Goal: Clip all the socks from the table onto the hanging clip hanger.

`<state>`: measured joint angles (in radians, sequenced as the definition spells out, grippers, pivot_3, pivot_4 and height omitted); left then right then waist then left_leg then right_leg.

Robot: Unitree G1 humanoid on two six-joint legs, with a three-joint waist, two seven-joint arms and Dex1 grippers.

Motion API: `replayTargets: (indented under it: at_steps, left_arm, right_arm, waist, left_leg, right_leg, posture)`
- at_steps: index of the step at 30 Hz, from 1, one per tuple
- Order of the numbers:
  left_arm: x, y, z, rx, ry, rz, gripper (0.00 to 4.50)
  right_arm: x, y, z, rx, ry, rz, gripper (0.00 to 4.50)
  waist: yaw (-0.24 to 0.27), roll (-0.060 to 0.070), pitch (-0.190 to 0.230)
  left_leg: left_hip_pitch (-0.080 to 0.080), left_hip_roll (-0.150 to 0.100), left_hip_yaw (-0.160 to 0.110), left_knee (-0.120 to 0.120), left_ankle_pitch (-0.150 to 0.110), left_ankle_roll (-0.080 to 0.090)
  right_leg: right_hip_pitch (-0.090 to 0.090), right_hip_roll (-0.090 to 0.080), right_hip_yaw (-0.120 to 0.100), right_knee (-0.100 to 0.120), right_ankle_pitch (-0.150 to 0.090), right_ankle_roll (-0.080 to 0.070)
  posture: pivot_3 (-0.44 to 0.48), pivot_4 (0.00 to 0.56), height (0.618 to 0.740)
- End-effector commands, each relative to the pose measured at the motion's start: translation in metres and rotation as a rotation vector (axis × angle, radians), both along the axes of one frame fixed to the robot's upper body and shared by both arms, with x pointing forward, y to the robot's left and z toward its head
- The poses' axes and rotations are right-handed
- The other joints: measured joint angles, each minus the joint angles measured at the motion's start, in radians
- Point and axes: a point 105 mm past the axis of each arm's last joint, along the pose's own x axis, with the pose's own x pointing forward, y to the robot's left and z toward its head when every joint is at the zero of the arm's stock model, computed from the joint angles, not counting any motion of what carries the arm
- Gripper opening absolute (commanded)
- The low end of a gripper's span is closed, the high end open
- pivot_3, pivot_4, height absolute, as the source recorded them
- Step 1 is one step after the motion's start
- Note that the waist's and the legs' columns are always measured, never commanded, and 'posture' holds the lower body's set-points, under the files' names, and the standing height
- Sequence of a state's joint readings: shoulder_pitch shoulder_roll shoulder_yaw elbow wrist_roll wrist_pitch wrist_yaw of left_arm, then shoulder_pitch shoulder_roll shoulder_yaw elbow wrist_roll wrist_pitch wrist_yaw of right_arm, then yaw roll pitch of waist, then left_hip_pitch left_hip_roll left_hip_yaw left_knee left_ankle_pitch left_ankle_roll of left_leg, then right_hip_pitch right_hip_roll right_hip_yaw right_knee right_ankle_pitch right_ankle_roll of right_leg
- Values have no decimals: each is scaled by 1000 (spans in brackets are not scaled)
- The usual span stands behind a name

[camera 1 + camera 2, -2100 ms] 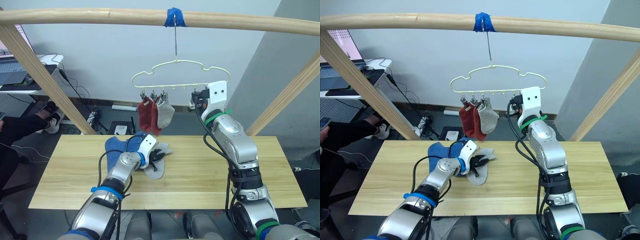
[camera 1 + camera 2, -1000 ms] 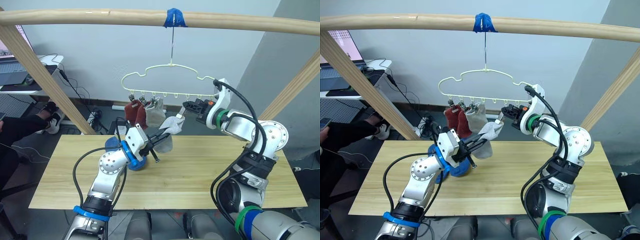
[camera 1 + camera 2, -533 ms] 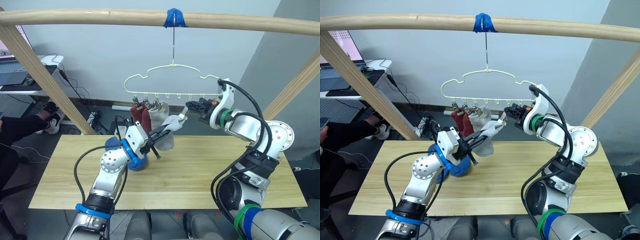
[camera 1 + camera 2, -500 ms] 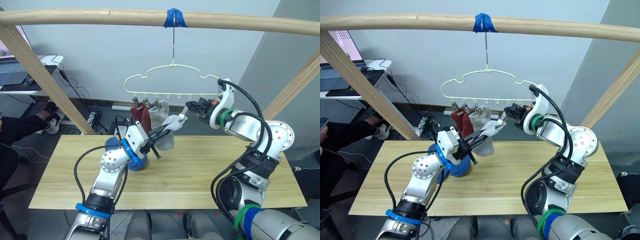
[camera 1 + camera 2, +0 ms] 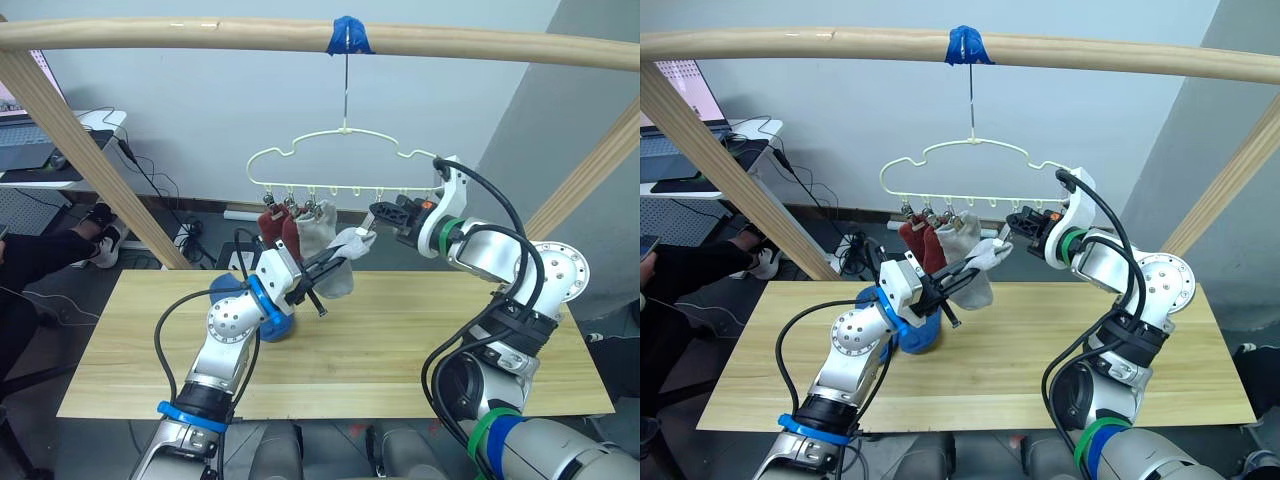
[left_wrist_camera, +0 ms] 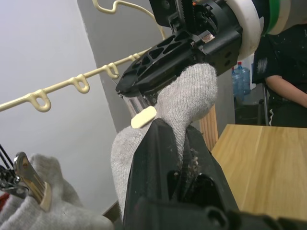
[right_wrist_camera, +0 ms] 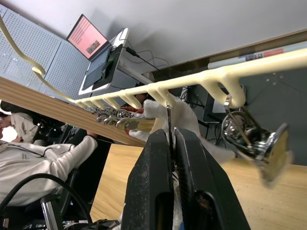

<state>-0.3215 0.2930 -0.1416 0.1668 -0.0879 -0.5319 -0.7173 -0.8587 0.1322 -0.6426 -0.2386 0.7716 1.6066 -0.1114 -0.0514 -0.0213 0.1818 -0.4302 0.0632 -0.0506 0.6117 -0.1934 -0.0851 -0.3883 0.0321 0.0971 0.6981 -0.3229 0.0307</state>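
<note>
The pale yellow-green clip hanger point(image 5: 346, 131) hangs by its hook from a wooden rail. Two rust red socks point(image 5: 272, 227) and one light grey sock point(image 5: 312, 225) hang from its left clips. My left gripper point(image 5: 335, 262) is shut on a second light grey sock point(image 6: 192, 96) and holds its edge up against a silver clip point(image 6: 139, 109). That clip is pinched by my right gripper point(image 5: 375, 213), seen from its own wrist as point(image 7: 169, 136). Blue socks point(image 5: 912, 338) lie on the table point(image 5: 400, 340) under my left arm.
The wooden rail point(image 5: 200, 30) with blue tape point(image 5: 350, 35) crosses overhead on slanted wooden posts point(image 5: 80, 150) at both sides. A free clip point(image 7: 249, 139) hangs beside the pinched one. A white desk with a laptop point(image 5: 40, 140) and a seated person point(image 5: 40, 255) are at the far left.
My left gripper lifted the grey sock off the table up to the hanger. My right gripper swung over and closed on a clip. In the last half second the sock edged closer to it.
</note>
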Motion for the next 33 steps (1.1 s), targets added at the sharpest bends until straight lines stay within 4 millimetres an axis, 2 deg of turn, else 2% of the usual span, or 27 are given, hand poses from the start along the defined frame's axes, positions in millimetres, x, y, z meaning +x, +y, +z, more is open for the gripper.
replayTargets:
  at_steps: [1,4,10,11,16,19,23,26,27,29,33]
  left_arm:
    - [-2,-2,9,-12,-46,-7,0]
    - [-1,-2,8,-17,-32,-6,0]
    - [6,-2,-1,-61,117,1,0]
    - [7,-4,-7,-53,175,-16,255]
    - [6,-3,-27,-46,362,-53,1497]
    - [4,2,-35,-30,418,-57,2309]
    - [1,16,-36,-36,467,-57,3405]
    - [-6,30,-31,-53,529,-80,4296]
    - [-8,33,-28,-59,547,-89,4442]
    - [-14,41,-21,-65,577,-105,4442]
    - [-28,61,-3,-48,616,-126,4500]
  right_arm:
    - [-8,23,13,55,-40,90,817]
    - [-9,24,14,54,-47,98,2047]
    - [-10,12,18,-7,-102,77,4041]
    - [-12,7,19,-26,-121,70,4369]
    - [-25,-12,16,-224,-237,61,4380]
    - [-31,-17,11,-222,-255,60,4380]
    - [-36,-27,4,-343,-326,44,4380]
    - [-40,-26,1,-412,-406,44,4380]
    - [-39,-27,0,-427,-427,32,4380]
    - [-36,-28,1,-438,-474,-22,4380]
    - [-31,-22,3,-553,-650,-116,3489]
  waist:
    - [0,0,0]
    - [0,0,0]
    - [-3,0,0]
    - [-2,0,0]
    - [-2,0,0]
    - [-12,0,0]
    - [-23,0,0]
    - [-31,0,0]
    - [-32,0,0]
    - [-32,0,0]
    - [-35,0,0]
  left_leg:
    - [0,0,0,0,0,0]
    - [0,0,0,0,0,0]
    - [0,0,0,0,0,0]
    - [0,0,0,0,0,0]
    - [-2,0,0,0,0,0]
    - [-2,0,0,0,0,0]
    - [-1,1,-1,0,0,0]
    - [-1,1,0,0,0,0]
    - [-1,1,0,0,0,0]
    - [-1,1,-1,0,0,0]
    - [-1,1,0,0,0,0]
  right_leg:
    - [0,0,0,0,0,0]
    - [0,0,0,0,0,0]
    - [0,0,0,0,0,0]
    - [0,0,0,0,0,0]
    - [-1,0,0,-1,0,0]
    - [-1,0,0,-1,0,0]
    - [-1,1,0,0,0,0]
    - [-1,1,0,-1,-1,1]
    - [-1,1,1,-1,-1,1]
    - [-1,1,0,-1,-1,2]
    - [-1,1,0,-1,-2,3]
  posture:
    - [7,158,740]
    - [7,155,740]
    - [5,149,740]
    - [3,148,740]
    - [-16,144,740]
    - [-23,142,740]
    - [-25,144,740]
    - [-23,145,740]
    - [-23,145,740]
    - [-17,145,740]
    - [-1,149,740]
